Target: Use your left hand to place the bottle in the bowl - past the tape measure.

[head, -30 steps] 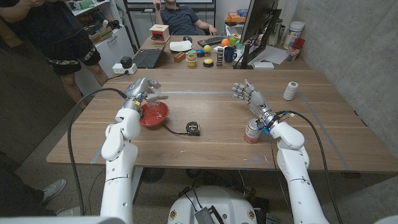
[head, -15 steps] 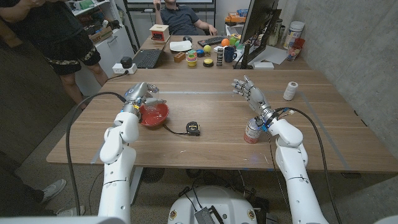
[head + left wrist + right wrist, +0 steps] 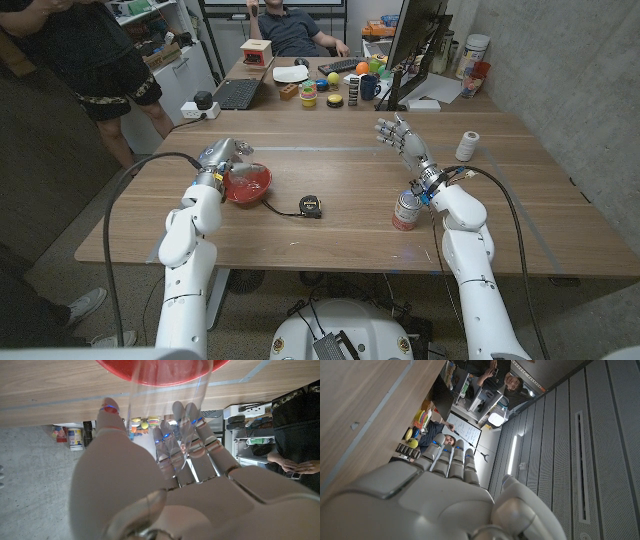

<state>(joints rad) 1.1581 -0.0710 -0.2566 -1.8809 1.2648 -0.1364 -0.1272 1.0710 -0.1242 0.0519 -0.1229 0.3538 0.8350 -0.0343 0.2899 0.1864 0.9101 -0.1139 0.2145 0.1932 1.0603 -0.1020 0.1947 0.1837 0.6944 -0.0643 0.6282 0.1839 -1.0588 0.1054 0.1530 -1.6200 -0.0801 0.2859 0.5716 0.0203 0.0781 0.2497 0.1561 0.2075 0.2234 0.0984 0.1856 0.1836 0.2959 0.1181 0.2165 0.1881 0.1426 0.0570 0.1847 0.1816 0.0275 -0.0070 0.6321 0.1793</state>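
The red bowl (image 3: 254,188) sits on the table's left part, and its rim (image 3: 160,375) also shows in the left wrist view. My left hand (image 3: 217,158) hovers at the bowl's far-left rim and grips a clear plastic bottle (image 3: 167,407) between thumb and fingers (image 3: 187,420), with the bottle's far end over the bowl. The yellow-and-black tape measure (image 3: 312,207) lies right of the bowl, its black cord trailing toward it. My right hand (image 3: 402,141) is raised over the table's right half, fingers spread and holding nothing.
A red-and-white can (image 3: 406,211) stands beside my right forearm. A white roll (image 3: 467,146) sits at the far right. Behind the table are a monitor (image 3: 415,40), a laptop (image 3: 237,93), small items, a standing person and a seated person.
My left hand has shifted slightly left and lower with the bottle, bringing it down at the bowl's rim. My right hand has risen a little.
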